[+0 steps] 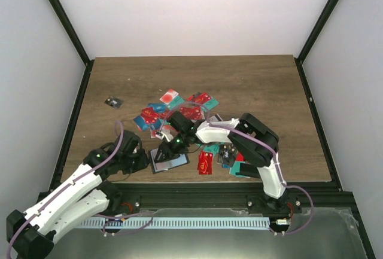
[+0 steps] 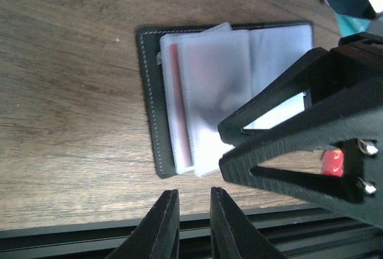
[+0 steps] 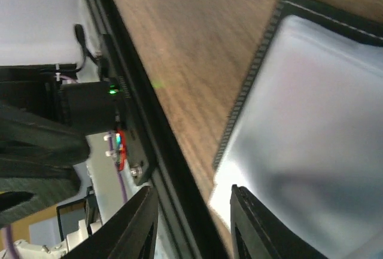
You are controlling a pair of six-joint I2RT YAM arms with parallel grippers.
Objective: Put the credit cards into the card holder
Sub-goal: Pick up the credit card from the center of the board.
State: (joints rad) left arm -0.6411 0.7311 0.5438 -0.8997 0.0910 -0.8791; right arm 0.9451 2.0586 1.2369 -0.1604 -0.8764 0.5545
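Observation:
The card holder [image 1: 178, 162] lies open near the table's front edge. In the left wrist view [image 2: 197, 91] its grey-clear pockets face up, and a red card edge [image 2: 174, 97] shows inside one. The credit cards [image 1: 190, 112], red, teal and blue, lie scattered behind and to the right of it. My right gripper [image 1: 173, 149] hovers low over the holder, open and empty. One of its fingers [image 3: 254, 226] is over the clear pocket [image 3: 311, 121]. My left gripper [image 1: 145, 161] sits just left of the holder. Its fingers are a narrow gap apart with nothing between them [image 2: 194, 211].
A loose red card [image 1: 206, 163] and more cards lie right of the holder by the right arm. A small black flat item [image 1: 112, 102] lies alone at the far left. The black frame rail [image 2: 119, 241] runs along the near edge, close to both grippers.

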